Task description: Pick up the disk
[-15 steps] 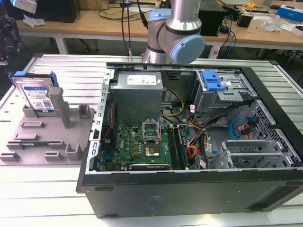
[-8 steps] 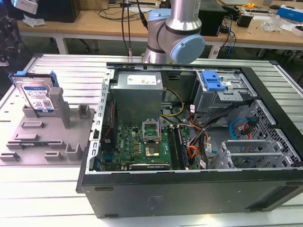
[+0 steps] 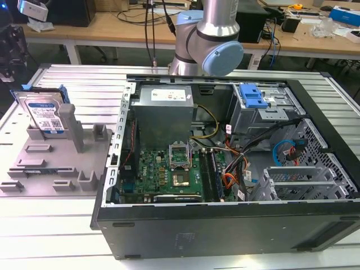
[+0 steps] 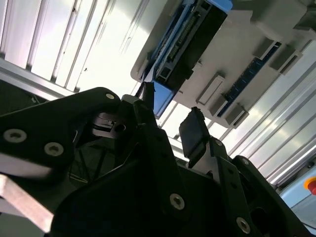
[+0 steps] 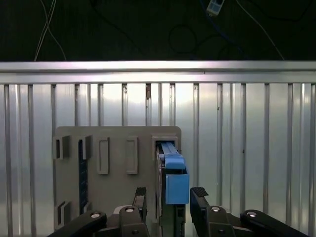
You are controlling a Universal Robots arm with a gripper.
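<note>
The disk (image 3: 46, 115) stands on edge in a slot of the grey fixture block (image 3: 56, 163), at the exterior view's left; its silver face carries a blue-and-white label. From above, in the first wrist view, the disk's (image 5: 170, 173) blue rail faces the camera. My gripper (image 5: 170, 197) is open above it, one black fingertip (image 5: 140, 196) on each side of the disk and clear of it. In the second wrist view the gripper (image 4: 169, 116) hangs a short way off the disk's (image 4: 190, 37) dark connector edge.
An open computer case (image 3: 225, 225) lies beside the fixture, with a grey power supply (image 3: 163, 109), a motherboard (image 3: 169, 174) and a blue bracket (image 3: 251, 95) inside. The ribbed metal table (image 3: 56, 236) ends close behind the fixture. The arm (image 3: 205, 39) rises at the back.
</note>
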